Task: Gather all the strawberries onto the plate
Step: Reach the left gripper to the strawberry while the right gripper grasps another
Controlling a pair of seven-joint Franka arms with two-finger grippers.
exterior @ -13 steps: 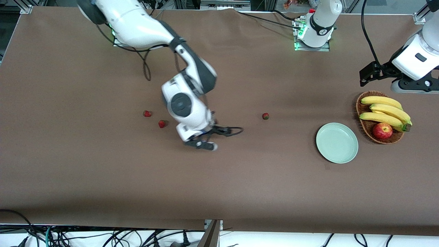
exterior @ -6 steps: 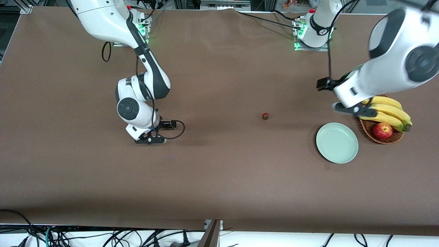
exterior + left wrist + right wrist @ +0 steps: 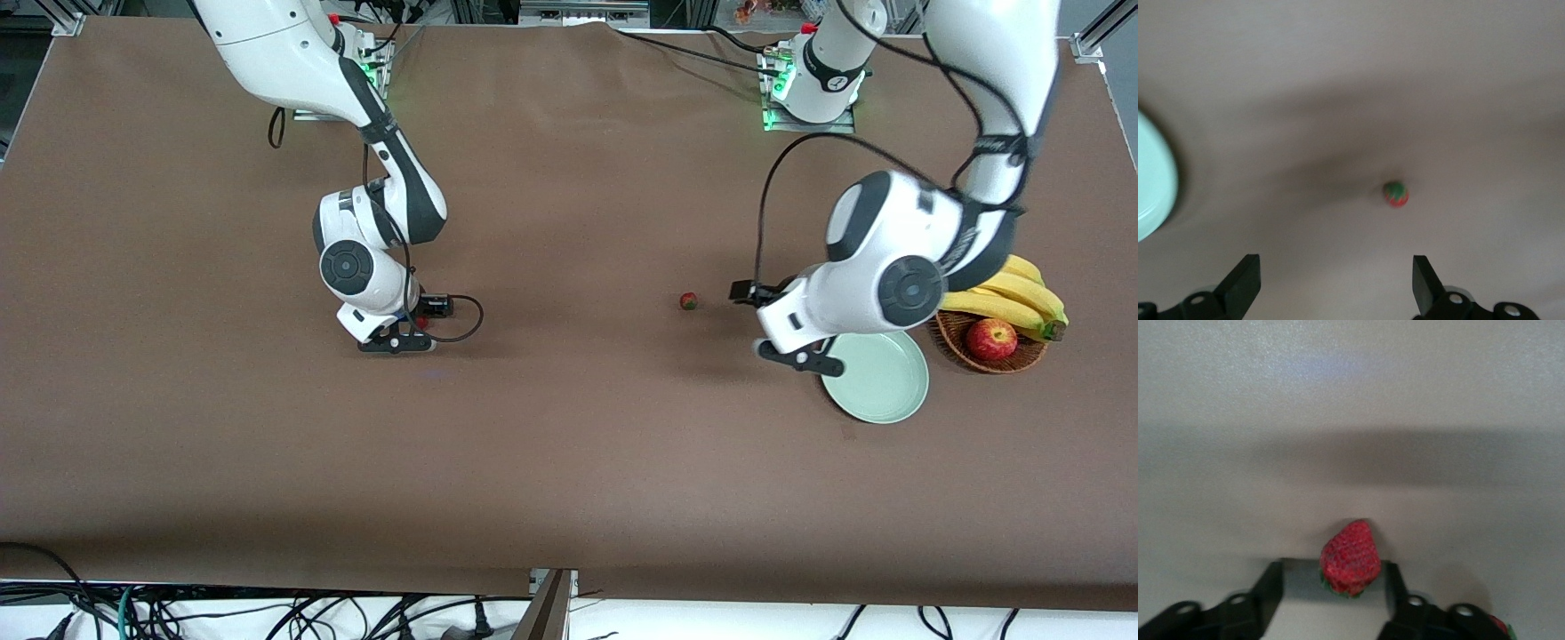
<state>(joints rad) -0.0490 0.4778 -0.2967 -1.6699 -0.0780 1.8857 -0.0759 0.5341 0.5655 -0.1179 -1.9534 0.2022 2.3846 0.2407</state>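
My right gripper [image 3: 396, 343] is low on the table, partly open, its fingers on either side of a red strawberry [image 3: 1350, 558] and closing on it. That berry barely shows in the front view [image 3: 421, 322]. A second strawberry [image 3: 1501, 628] peeks in beside the gripper in the right wrist view; the arm hides it in the front view. A third strawberry [image 3: 688, 301] lies alone mid-table and shows in the left wrist view [image 3: 1395, 194]. My left gripper [image 3: 800, 358] is open and empty over the edge of the mint-green plate [image 3: 880, 382], whose rim [image 3: 1155, 180] is empty.
A wicker basket [image 3: 956, 333] with bananas [image 3: 1022, 298] and a red apple [image 3: 991, 339] stands beside the plate toward the left arm's end. The brown cloth [image 3: 569, 462] covers the table.
My right gripper moved from mid-table toward its own end and settled around a strawberry. My left arm swung from over the basket to the plate's edge, toward the lone strawberry.
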